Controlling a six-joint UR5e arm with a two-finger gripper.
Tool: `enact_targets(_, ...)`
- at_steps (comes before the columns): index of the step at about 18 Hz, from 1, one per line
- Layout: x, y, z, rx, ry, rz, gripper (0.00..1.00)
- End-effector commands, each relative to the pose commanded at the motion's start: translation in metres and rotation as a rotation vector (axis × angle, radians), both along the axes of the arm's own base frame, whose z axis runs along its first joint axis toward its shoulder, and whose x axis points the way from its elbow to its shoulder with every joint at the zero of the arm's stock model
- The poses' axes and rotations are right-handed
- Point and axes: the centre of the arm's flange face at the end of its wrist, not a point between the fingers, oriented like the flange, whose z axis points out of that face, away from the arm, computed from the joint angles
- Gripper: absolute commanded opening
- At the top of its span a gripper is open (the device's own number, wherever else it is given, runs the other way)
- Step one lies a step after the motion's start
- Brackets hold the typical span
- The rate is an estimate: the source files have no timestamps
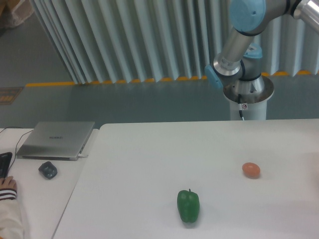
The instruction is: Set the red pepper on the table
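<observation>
White tabletop (149, 164) carries a green bell pepper (188, 206) and an orange egg (251, 170), but with gripper and red pepper out of view, a blind release could knock either.

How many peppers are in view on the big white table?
1: a green pepper near the table's front edge, left of the orange egg-shaped object. No red pepper shows; it may be out of frame, like the pincer.

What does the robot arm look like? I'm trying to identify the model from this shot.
The arm has silver-grey metal tube segments and light blue joint caps. It stands on a round white pedestal bearing a small red-and-white sticker, with a thin dark cable running down it. The end effector is out of frame.
</observation>
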Motion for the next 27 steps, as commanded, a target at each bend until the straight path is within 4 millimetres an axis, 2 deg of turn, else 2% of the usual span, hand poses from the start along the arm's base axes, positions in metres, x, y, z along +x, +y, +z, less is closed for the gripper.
enact_targets(3, -0.009, -0.007, -0.009, -0.003, -0.009, 0.015, 1.0)
enact_targets(8, -0.017, -0.006, -0.023, -0.008, -0.02, 0.015, 1.0)
enact_targets(10, -0.02, -0.006, -0.022, -0.008, -0.017, 0.018, 1.0)
enact_targets(15, -0.03, -0.003, -0.04, -0.021, -0.028, 0.021, 1.0)
enact_targets(25, -0.035, -0.001, -0.044, -0.034, -0.019, 0.031, 1.0)
enact_targets(27, -0.041, 0.002, -0.052, -0.025, 0.004, 0.03, 1.0)
